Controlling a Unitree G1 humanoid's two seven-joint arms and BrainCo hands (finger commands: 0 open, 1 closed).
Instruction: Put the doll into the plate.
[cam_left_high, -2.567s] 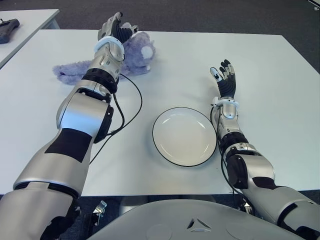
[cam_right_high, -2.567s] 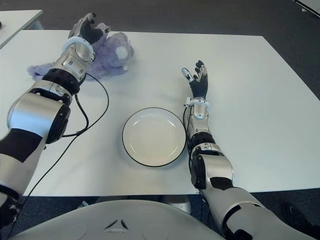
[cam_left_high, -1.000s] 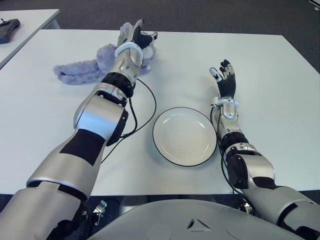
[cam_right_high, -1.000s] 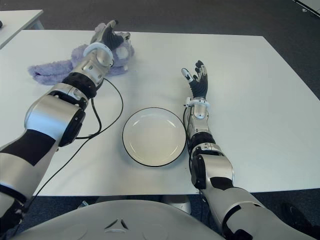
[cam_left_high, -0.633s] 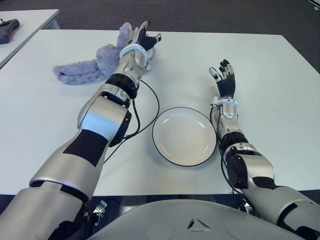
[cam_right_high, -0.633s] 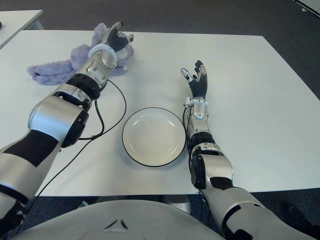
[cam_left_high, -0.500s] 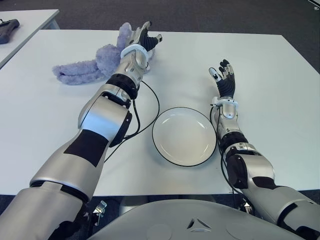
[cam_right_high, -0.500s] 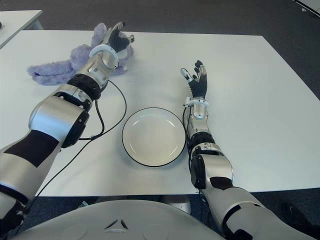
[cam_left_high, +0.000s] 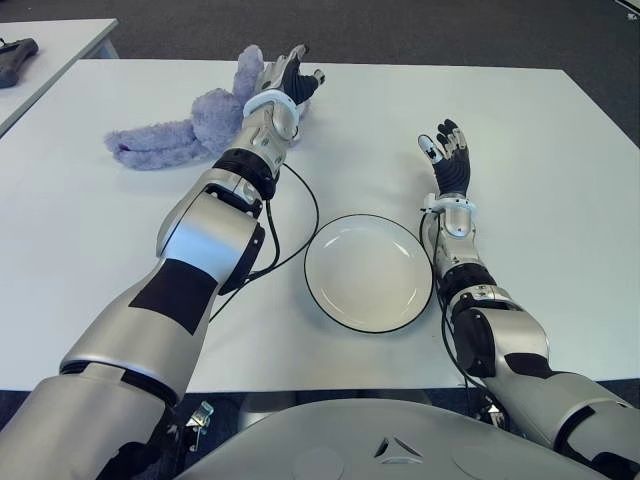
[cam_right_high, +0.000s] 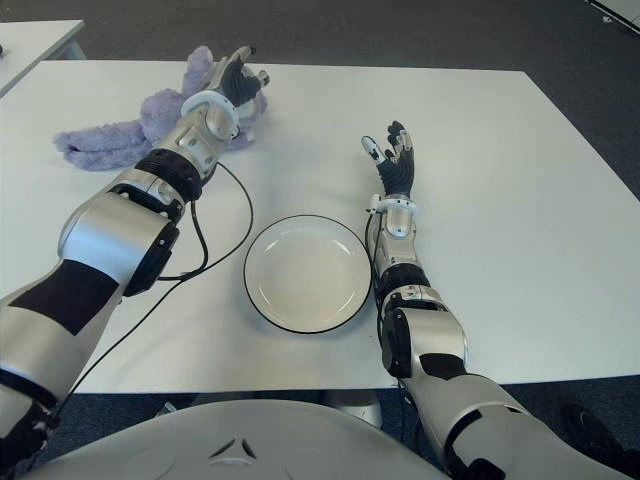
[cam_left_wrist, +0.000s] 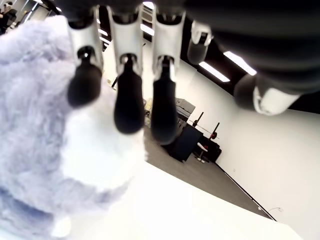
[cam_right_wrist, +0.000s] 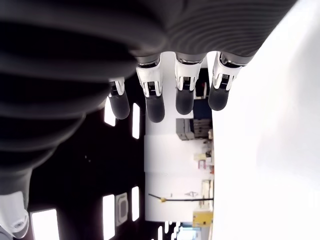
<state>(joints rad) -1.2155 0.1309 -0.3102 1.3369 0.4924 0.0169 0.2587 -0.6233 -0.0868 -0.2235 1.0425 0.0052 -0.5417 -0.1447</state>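
Our left robot hand (cam_left_high: 285, 80) reaches over the doll (cam_left_high: 190, 128) at the bench's (cam_left_high: 560, 180) far side, fingers partly open and holding nothing, so next we must grab it and carry it to the plate (cam_left_high: 369, 272).

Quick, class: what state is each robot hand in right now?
Left robot hand: partly open, fingers over the doll, not gripping.
Right robot hand: open, holding nothing.

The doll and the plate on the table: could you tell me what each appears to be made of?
The doll looks like soft plush fabric, lavender with a white patch: its surface is fuzzy and it lies limp. The plate seems glazed ceramic or perhaps melamine: smooth, white, faintly glossy, with a thin dark rim. The left hand shows partly open at the doll.
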